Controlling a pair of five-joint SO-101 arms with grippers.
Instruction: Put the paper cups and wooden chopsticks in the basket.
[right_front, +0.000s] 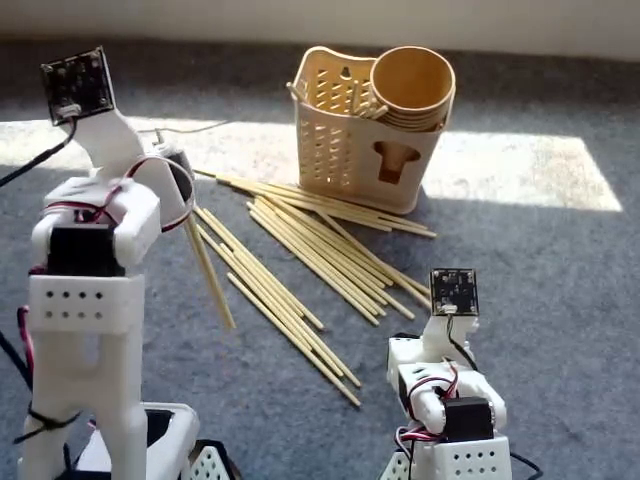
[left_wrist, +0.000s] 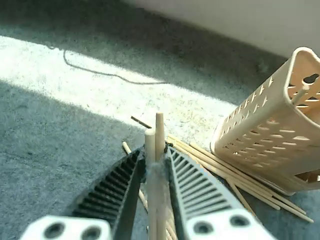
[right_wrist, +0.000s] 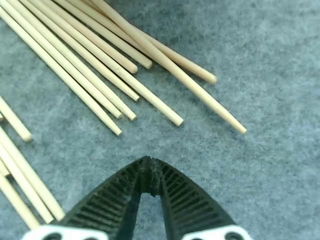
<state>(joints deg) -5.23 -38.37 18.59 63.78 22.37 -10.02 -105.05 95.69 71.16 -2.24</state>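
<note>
Grey carpeted tabletop (right_front: 560, 300), sunlit band across the far part, pale wall behind, thin cable (left_wrist: 100, 74) lying in the light. Left fingers (left_wrist: 155, 152) clamped on two chopsticks (left_wrist: 159, 131); basket (left_wrist: 270, 130) ahead and off to one side, paper cups (right_front: 412, 85) stacked inside. Right fingers (right_wrist: 149, 175) closed, holding nothing; loose chopsticks (right_wrist: 100, 75) fanned just ahead, bare carpet beside.

Paper cups (right_front: 412, 88) nested in basket (right_front: 340, 160) at rear, chopsticks (right_front: 300, 265) strewn just in front, poss. a few inside too
</note>
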